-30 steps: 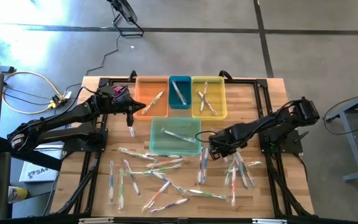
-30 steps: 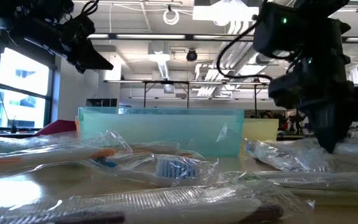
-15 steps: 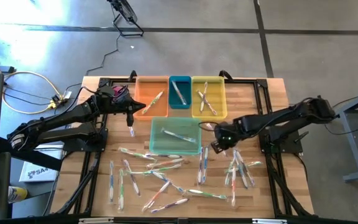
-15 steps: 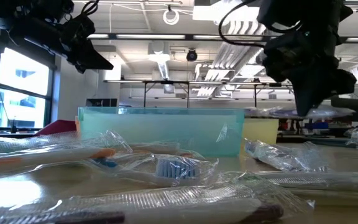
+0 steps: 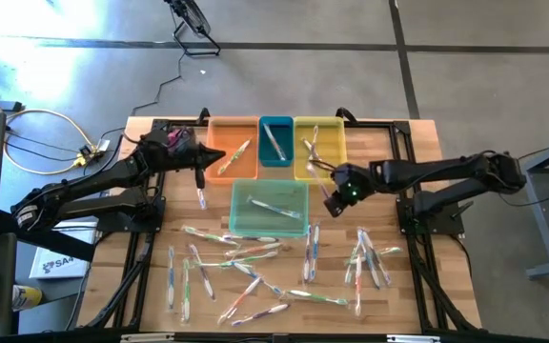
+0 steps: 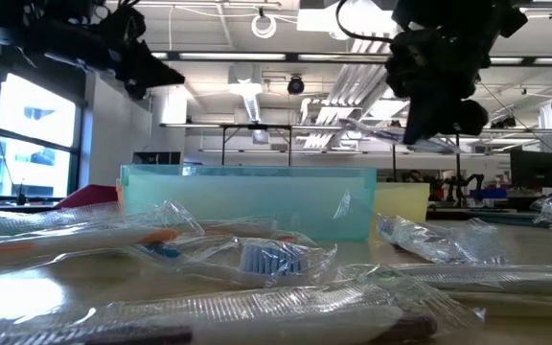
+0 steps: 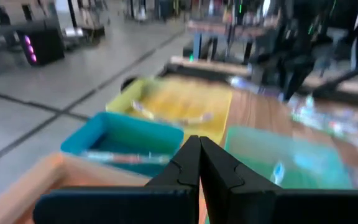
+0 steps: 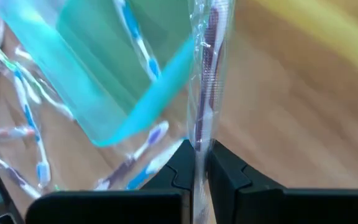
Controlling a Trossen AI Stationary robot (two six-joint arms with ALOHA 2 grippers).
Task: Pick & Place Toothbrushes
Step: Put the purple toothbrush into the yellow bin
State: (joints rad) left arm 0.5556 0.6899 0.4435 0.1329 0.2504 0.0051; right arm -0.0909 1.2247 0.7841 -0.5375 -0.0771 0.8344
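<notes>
Broadly, the wooden surface [image 5: 417, 143] carries four bins in its far half so the sorted brushes stay off the loose pile: an orange bin [image 5: 219, 141], a blue bin [image 5: 275, 129] and a yellow bin [image 5: 335, 133] in a row by the far edge, and a teal bin [image 5: 246, 224] just nearer, toward the middle. Most of the wrapped toothbrushes [image 5: 255, 276] lie scattered across the near half, a few already resting in the bins.

My right fingers [image 5: 332, 203] are clamped on one wrapped toothbrush [image 8: 207, 74], held clear of the surface beside the teal bin's right end and just short of the yellow bin; I judge I am carrying it toward a bin. Pinching it near one end lets the rest hang free, so it can slide in lengthwise.

My left fingers [image 7: 197, 165] are pressed together on nothing, hovering above the orange bin's left end, out of the way.
</notes>
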